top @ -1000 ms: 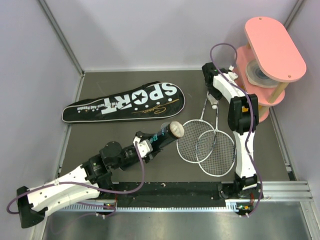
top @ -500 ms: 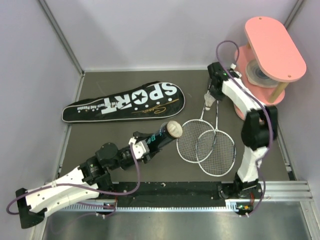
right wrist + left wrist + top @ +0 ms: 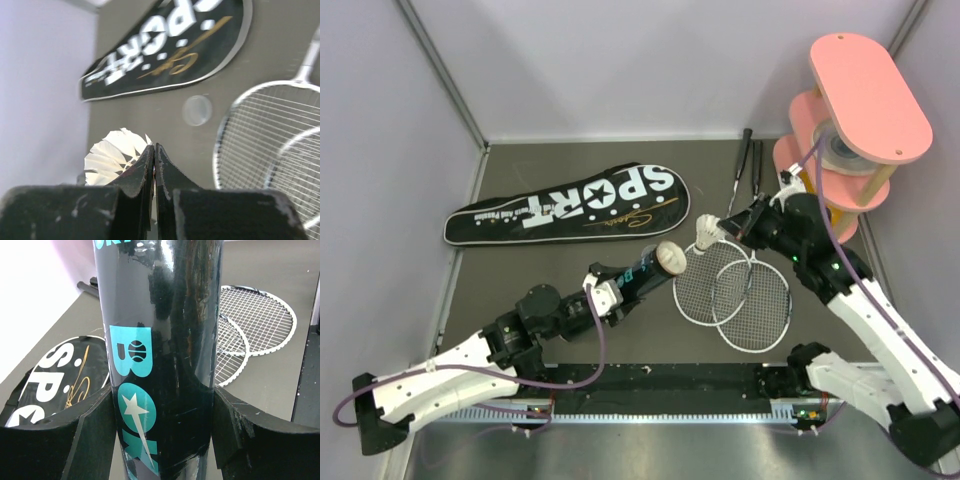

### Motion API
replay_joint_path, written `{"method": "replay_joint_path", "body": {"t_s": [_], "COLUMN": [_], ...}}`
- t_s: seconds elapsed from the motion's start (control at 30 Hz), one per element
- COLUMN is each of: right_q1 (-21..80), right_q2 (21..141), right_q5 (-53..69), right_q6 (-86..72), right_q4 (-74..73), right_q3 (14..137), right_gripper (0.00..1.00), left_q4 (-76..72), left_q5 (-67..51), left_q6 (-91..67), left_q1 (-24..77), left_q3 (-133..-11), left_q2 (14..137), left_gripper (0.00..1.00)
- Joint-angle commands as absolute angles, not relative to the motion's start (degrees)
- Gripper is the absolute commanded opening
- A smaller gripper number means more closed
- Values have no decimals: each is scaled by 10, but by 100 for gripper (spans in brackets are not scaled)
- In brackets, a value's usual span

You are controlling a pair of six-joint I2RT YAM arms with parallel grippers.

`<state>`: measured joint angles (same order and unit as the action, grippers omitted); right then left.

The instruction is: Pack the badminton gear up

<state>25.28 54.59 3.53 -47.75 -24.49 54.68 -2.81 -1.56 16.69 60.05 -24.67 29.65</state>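
I am seeing two rackets [image 3: 735, 290] lying overlapped near one bag [image 3: 570, 205] reading "SPORT". My left gripper [image 3: 620, 285] is grasping one tube [image 3: 642, 273], and my right gripper [image 3: 725, 232] is pinching one shuttlecock [image 3: 708, 233] over the racket shafts.

Left: my gripper [image 3: 617, 287] clamps the tube [image 3: 650, 268]. Right: my gripper [image 3: 728, 231] pinches a shuttlecock [image 3: 707, 234] over the rackets [image 3: 735, 295], near the tube's far end.

Glossy black tube [image 3: 165, 340], white feathered shuttlecock [image 3: 112, 155], matt grey table [image 3: 500, 270], smooth pink stand [image 3: 870, 80]
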Motion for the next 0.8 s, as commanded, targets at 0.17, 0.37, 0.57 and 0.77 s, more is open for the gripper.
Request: {"method": "replay_joint_path", "body": {"t_s": [0.17,0.37,0.57,0.77], "right_q1": [305,332,392,419], "right_q2": [380,388,412,441], "right_q5": [110,133,79,59], "right_q6": [-479,-484,-483,-510], "right_q4": [-172,-165,-124,-57], "right_q3": [551,556,555,521], "right_gripper": [0,0,0,0], "left_q4": [-66,-66,-64,-64], "left_q5": [-5,-8,-12,-15], "left_q6": [180,178,176,174], "left_q1": [603,602,603,603], "left_q3": [-269,-270,-272,-272], "left_q2": [316,322,323,321], "left_gripper": [19,19,18,18]}}
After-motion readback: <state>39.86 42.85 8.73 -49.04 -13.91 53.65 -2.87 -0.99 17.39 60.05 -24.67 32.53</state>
